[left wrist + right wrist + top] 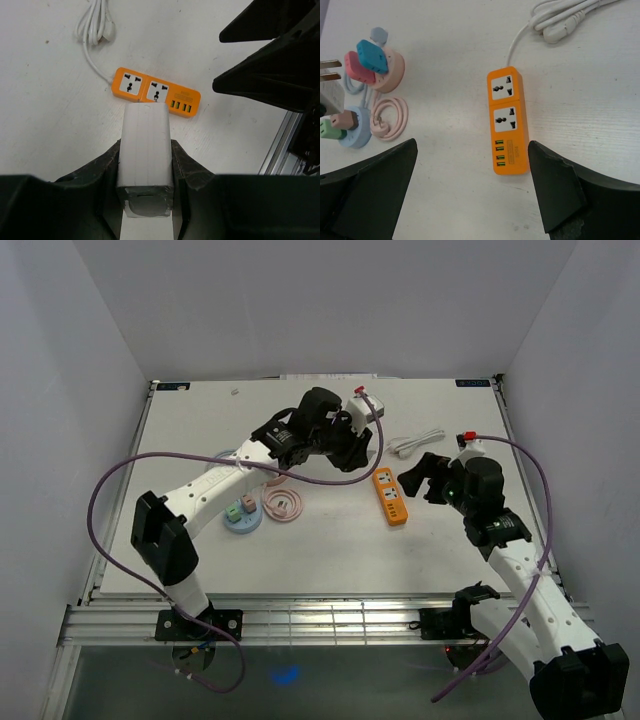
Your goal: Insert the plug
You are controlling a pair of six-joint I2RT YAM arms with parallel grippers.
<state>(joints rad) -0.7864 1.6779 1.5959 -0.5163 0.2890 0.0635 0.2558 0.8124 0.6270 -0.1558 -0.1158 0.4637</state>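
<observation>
Left wrist view shows the left gripper (145, 167) pinching the white plug (145, 145) between its fingers, held in the air close to the orange power strip (156, 93), which lies flat on the table (50, 125). The right gripper (470, 190) hovers by the strip's USB end with its fingers spread wide, holding nothing. As nothing pins the strip, prongs arriving slightly off the socket holes would likely shove it aside or twist the plug in the grip.
</observation>
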